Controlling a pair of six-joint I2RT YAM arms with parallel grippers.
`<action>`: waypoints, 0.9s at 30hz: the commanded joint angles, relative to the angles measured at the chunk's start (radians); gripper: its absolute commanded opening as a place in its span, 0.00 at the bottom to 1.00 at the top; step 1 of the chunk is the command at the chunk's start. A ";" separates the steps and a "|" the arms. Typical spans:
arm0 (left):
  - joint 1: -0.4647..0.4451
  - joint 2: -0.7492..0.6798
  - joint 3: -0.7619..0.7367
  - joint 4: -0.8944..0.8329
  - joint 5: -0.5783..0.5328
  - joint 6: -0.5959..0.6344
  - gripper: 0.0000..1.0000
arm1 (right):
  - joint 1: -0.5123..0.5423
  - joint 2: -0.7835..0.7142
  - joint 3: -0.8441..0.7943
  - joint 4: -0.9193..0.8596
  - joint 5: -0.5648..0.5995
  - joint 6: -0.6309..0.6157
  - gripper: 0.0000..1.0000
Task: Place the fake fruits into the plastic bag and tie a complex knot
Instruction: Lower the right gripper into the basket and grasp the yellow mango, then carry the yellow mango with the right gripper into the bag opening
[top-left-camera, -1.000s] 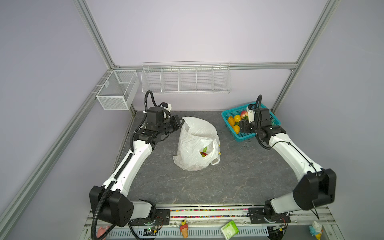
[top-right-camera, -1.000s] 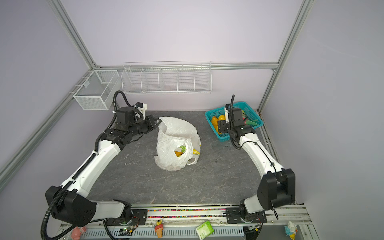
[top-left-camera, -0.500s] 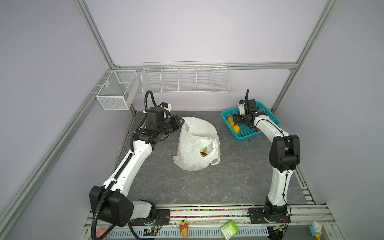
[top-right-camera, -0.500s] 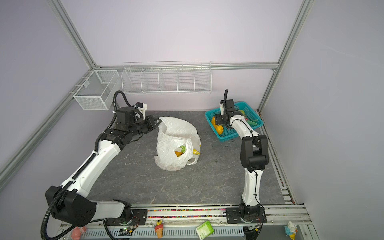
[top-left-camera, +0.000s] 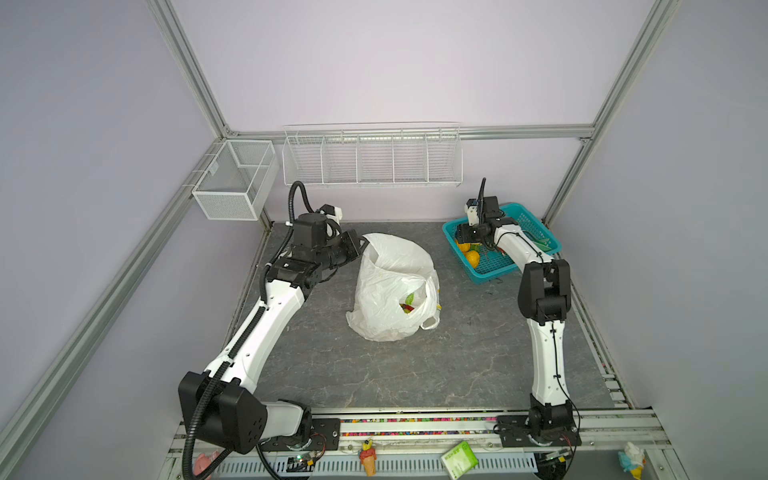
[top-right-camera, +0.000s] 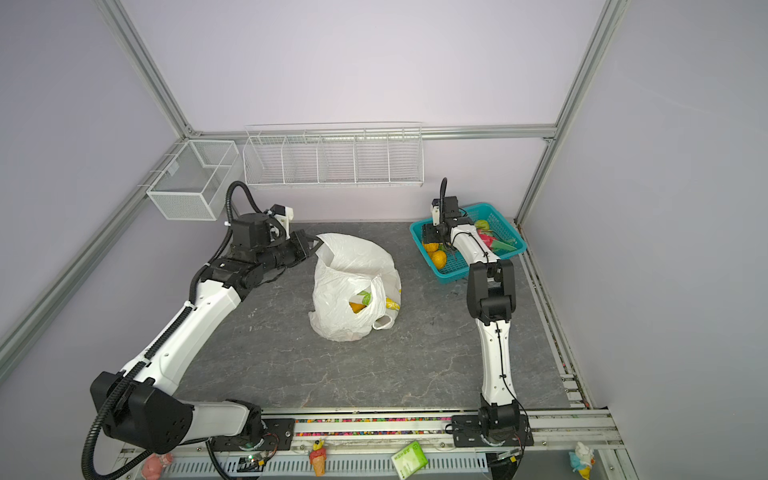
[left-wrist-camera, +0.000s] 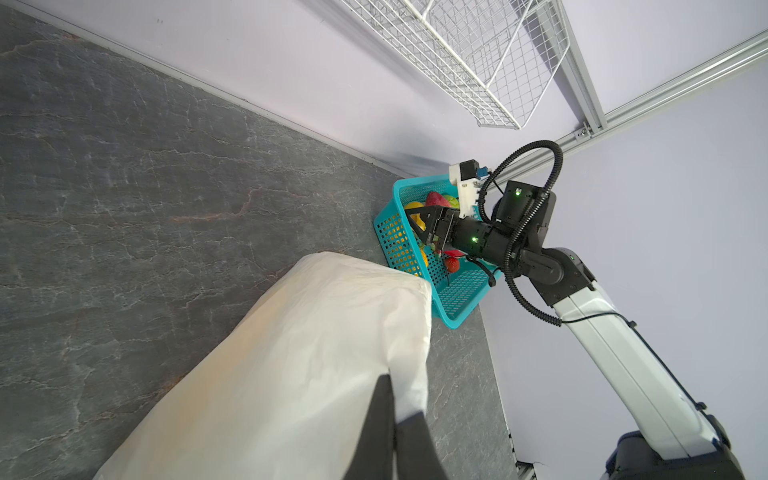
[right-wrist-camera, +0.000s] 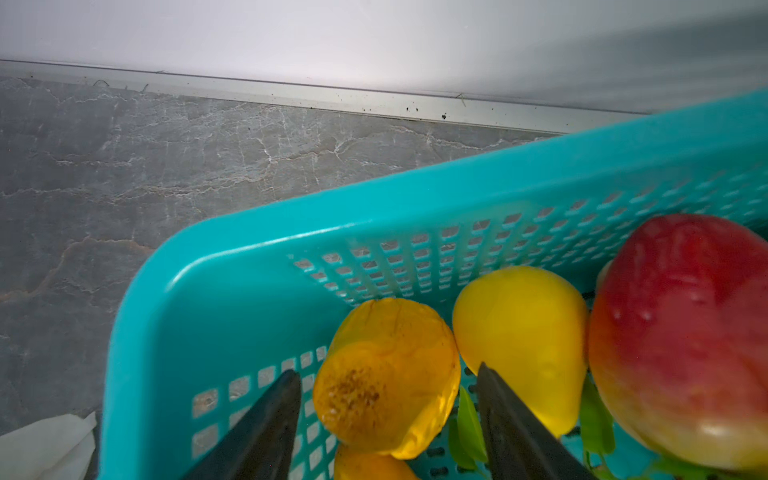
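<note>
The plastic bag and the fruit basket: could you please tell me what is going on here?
The left gripper is shut on the rim of the plastic bag, holding its mouth up. The right gripper is in the teal basket, jaws open on either side of an orange fruit but not yet gripping it. A few fruits already lie in the bag; more wait in the basket, and the handles are not tied.

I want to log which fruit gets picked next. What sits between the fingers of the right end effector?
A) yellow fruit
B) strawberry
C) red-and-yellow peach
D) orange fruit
D: in the right wrist view the orange fruit sits between the open fingers of the right end effector, the yellow fruit just outside them.
</note>
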 joint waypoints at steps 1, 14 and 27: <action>0.004 -0.007 0.000 -0.001 -0.001 0.009 0.00 | 0.000 0.045 0.067 -0.068 -0.010 0.007 0.69; 0.004 -0.008 0.000 -0.001 0.001 0.009 0.00 | -0.003 0.084 0.106 -0.087 -0.022 0.005 0.48; 0.004 -0.014 0.002 0.000 0.010 0.006 0.00 | -0.017 -0.156 -0.026 -0.086 -0.022 -0.018 0.32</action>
